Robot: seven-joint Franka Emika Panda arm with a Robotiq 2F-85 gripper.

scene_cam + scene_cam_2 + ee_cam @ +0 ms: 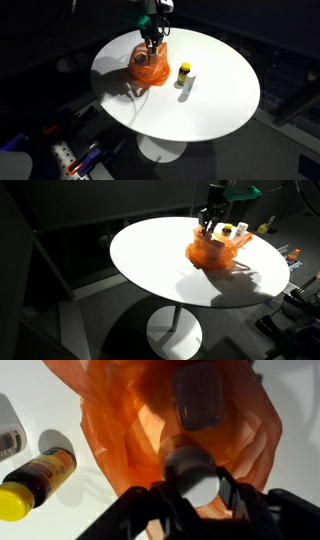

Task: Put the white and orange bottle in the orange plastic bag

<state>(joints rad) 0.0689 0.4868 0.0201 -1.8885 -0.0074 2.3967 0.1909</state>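
The orange plastic bag (148,68) sits open on the round white table (215,105), and it shows in both exterior views (212,252). My gripper (152,42) hangs right over the bag's mouth (208,225). In the wrist view the gripper (195,488) is shut on the white and orange bottle (190,472), whose white cap faces the camera. The bag (115,420) fills the view behind it. The bottle's lower body is hidden by its cap and the fingers.
A small dark bottle with a yellow cap (183,72) stands on the table beside the bag (35,482). A white object (8,435) lies at the wrist view's left edge. A grey rectangular shape (197,395) shows inside the bag. The table edge (150,280) drops to a dark floor.
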